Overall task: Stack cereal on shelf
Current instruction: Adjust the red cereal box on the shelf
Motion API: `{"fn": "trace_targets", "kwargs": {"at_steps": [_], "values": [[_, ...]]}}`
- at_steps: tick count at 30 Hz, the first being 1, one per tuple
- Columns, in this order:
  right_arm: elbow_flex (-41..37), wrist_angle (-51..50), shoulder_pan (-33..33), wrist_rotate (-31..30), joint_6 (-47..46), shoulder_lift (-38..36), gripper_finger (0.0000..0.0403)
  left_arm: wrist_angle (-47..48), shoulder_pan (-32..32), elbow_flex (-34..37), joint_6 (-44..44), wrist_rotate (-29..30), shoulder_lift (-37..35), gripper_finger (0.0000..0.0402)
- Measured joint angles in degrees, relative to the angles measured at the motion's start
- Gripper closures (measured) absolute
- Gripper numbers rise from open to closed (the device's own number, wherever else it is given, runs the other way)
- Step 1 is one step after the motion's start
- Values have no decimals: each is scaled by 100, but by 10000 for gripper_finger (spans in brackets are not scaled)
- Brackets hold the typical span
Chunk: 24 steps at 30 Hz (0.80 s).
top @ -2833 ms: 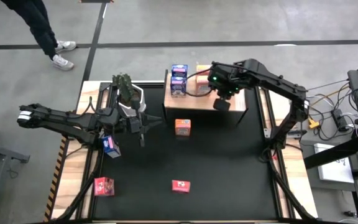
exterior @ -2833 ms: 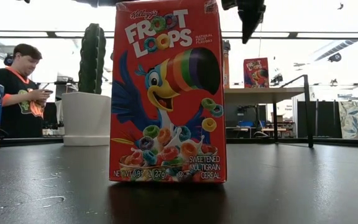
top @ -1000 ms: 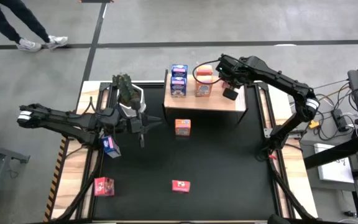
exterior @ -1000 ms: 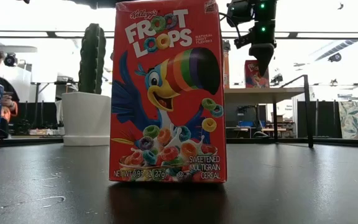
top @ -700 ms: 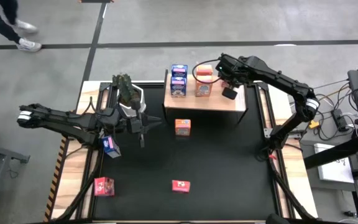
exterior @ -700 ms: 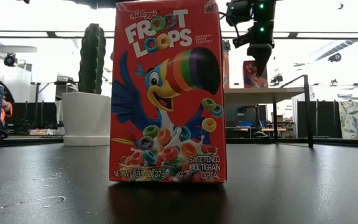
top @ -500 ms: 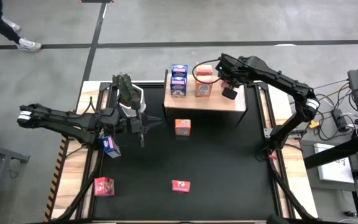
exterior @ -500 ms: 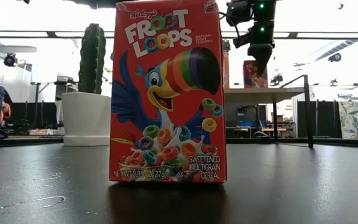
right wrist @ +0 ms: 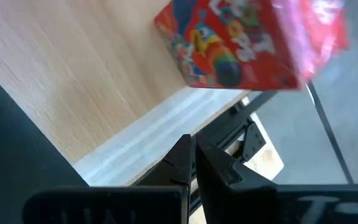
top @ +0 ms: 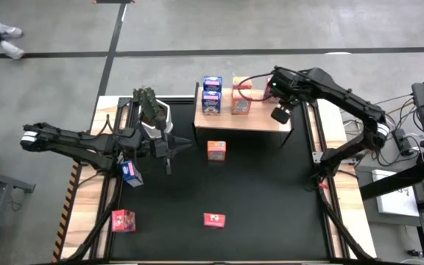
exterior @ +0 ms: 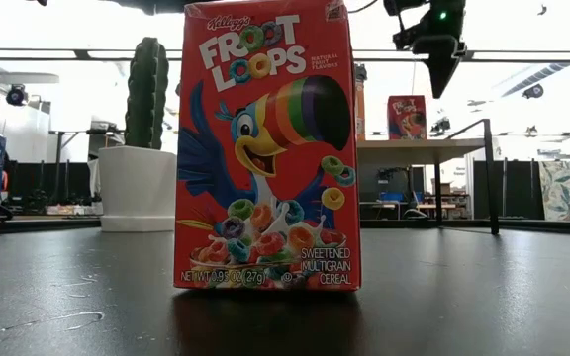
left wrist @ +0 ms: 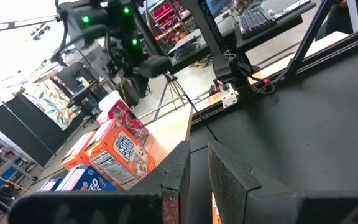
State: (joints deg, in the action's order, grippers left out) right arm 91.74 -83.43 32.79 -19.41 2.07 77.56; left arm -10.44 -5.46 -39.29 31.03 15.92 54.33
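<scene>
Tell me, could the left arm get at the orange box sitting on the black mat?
Probably yes: the left tool waits beside the orange box, with only bare black mat between them.

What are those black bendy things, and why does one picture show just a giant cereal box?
The black bendy things are two robot arms. Each ends in a claw with two fingers for picking things up.

One picture looks down from above. There the left claw waits over the black mat, and the right claw is above the wooden shelf. Both claws are shut and hold nothing.

The giant box picture comes from a camera sitting right on the table. The red cereal box is tiny really; it just stands very close to that camera.

The other two pictures come from cameras on the arms' wrists, peeking past their own fingers.

On the shelf stand blue boxes, an orange box and a red one. More little boxes sit on and beside the mat, near a cactus in a white pot.
</scene>
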Motion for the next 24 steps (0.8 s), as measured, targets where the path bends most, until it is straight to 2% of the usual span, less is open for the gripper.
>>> {"fn": "trace_targets", "kwargs": {"at_steps": [11,18,24], "values": [[-1,1187,985,185,199,-649,394,-9,0,0,40,0,0,361],[-15,1553,1542,187,-75,-501,394,-11,0,0,96,-1,0,361],[-22,1560,1637,204,-129,-192,394,-13,0,0,103,0,0,361]]}}
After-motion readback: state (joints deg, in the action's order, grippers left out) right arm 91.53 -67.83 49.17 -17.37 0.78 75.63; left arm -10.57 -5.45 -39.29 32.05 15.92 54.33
